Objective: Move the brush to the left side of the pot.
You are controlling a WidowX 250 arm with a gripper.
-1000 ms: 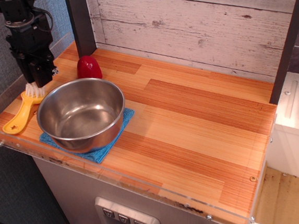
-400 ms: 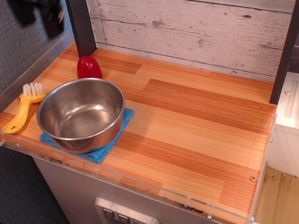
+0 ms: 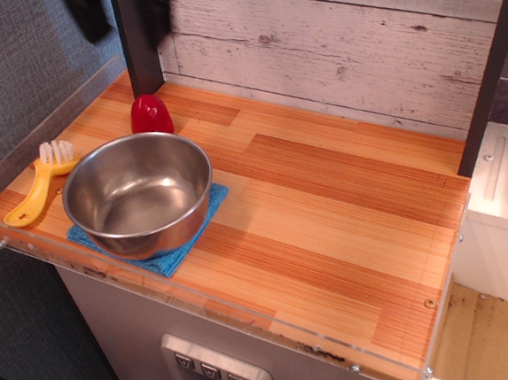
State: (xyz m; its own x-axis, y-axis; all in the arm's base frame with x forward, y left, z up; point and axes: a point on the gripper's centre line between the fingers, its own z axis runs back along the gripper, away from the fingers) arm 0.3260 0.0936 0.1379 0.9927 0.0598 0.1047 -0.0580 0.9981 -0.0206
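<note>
The yellow brush (image 3: 38, 185) with white bristles lies flat on the wooden counter, just left of the pot, bristles toward the back and handle toward the front-left corner. The shiny steel pot (image 3: 139, 196) stands upright on a blue cloth (image 3: 177, 250). My gripper (image 3: 94, 12) is a dark motion-blurred shape at the top left edge, high above the counter and well clear of the brush. Its jaws are too blurred and cropped to read. Nothing shows in it.
A small red object (image 3: 150, 114) stands behind the pot by a dark upright post (image 3: 140, 42). A clear plastic lip (image 3: 28, 250) runs along the counter's left and front edges. A whitewashed plank wall (image 3: 329, 32) closes the back. Bare wood counter (image 3: 345, 209) extends to the right.
The gripper has risen from just above the brush's bristles up and to the right, nearly out of frame. The brush stays where it lay beside the pot.
</note>
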